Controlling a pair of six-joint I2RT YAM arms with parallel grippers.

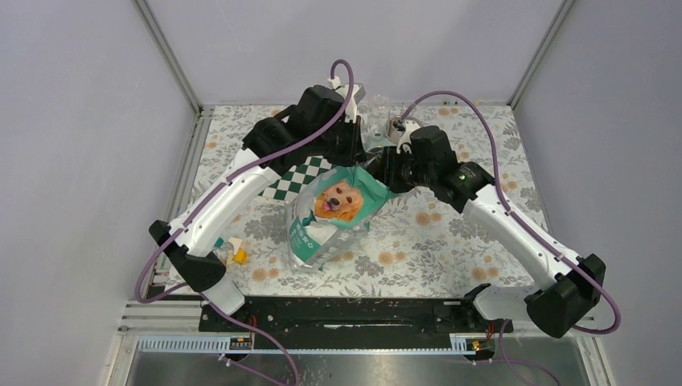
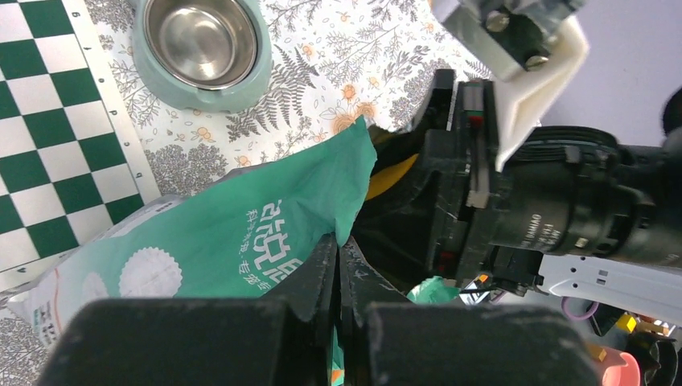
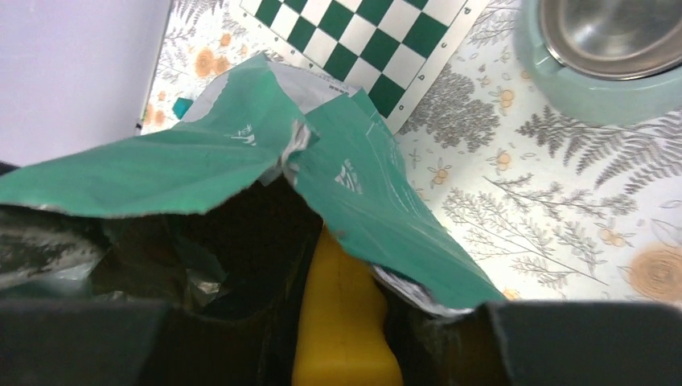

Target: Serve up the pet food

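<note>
"Pet food, where is it? I see no pellets."

"Nor do I. None shows in any view. The teal-green bag (image 1: 334,217) with the golden dog on its front is open at the top, but inside its mouth all is dark, so I cannot tell how much it holds."

"And the bag itself?"

"It rests on the flowered table (image 1: 450,241), leaning, its base towards the arms and its open top away from them, partly over the green-and-white chequered mat (image 2: 40,161)."

"What has the left hand (image 2: 338,245) got?"

"Its fingers are pressed fully together on the torn upper edge of the bag, with the teal film pinched between them."

"The right hand (image 1: 388,173)?"

"Partly closed round the handle of the yellow-orange scoop (image 3: 342,322). It sits at the bag's mouth, and the scoop reaches down into the dark opening, so its far end is hidden."

"Is the bowl near?"

"A steel bowl in a pale green holder (image 2: 201,96) stands on the table just beyond the bag's top, beside the mat. What shows of its inside is bare metal."
</note>
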